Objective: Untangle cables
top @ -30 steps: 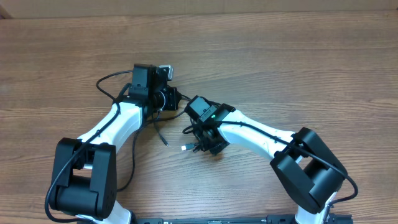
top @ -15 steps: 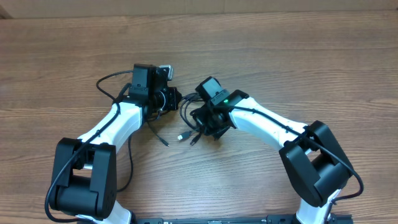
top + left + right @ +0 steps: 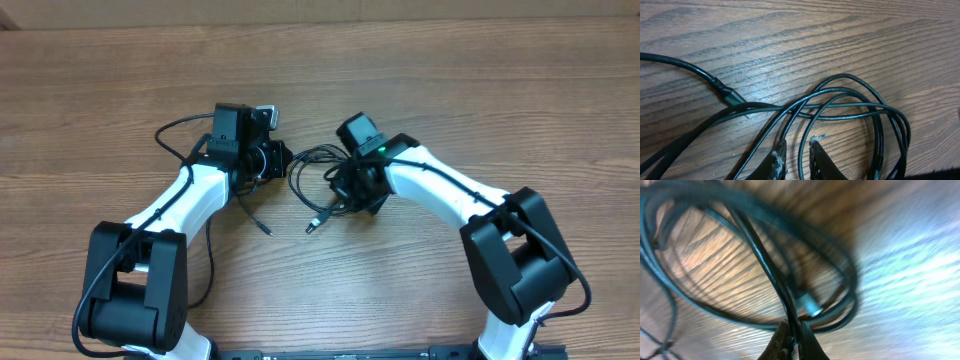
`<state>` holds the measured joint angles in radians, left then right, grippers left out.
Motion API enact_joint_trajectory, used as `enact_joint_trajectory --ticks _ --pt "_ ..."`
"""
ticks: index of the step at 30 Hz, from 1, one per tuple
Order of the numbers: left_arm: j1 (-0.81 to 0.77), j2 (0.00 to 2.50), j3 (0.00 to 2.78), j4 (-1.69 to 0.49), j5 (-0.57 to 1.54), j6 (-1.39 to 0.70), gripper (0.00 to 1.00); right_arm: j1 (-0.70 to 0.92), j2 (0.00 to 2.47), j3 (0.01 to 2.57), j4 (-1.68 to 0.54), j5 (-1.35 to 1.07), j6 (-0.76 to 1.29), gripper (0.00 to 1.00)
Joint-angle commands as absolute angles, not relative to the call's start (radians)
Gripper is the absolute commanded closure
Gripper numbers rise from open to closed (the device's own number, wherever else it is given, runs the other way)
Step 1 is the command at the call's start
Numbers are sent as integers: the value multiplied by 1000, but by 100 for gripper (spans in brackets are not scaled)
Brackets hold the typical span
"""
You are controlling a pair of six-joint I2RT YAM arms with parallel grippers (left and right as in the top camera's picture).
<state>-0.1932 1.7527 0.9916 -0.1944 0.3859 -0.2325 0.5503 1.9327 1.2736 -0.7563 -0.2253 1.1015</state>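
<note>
The cables are thin black cords lying in loose loops on the wooden table between my two grippers. One silvery plug tip trails toward the front, and a second cord end lies left of it. In the left wrist view the loops cross just ahead of my left gripper. Its jaws stand narrowly apart, with one strand running loose between them. My right gripper is shut on a cable strand, and a plug tip hangs just beyond it. From overhead, the right gripper sits at the loops' right side and the left gripper at their left.
The left arm's own thicker black wire arcs over the table to its left. The table's far edge runs along the top. Both arm bases stand at the front edge.
My right gripper has moved right and toward the back with its strand, dragging the loops and the plug tip rightward. The left arm has stayed put.
</note>
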Motion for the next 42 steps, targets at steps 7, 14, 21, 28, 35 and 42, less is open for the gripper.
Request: enact_joint_trajectory --ticks 7,14,21,28,35,42 --pt "-197 1760 986 -194 393 -213 82 442 1916 1296 -703 -350 702 96" --pt "-197 1760 986 -196 393 -213 82 444 1916 1296 -581 -361 525 96" --pt "-197 1760 986 -197 392 -213 82 439 1916 1295 -689 -264 310 96" --pt "-197 1760 986 -197 371 -209 82 435 1916 1317 -706 -88 305 65" --pt "-179 1760 986 -210 334 -214 75 445 1916 1454 -746 -379 283 54" --pt "-98 1760 987 -239 395 -233 74 511 1943 1459 -645 -404 347 54"
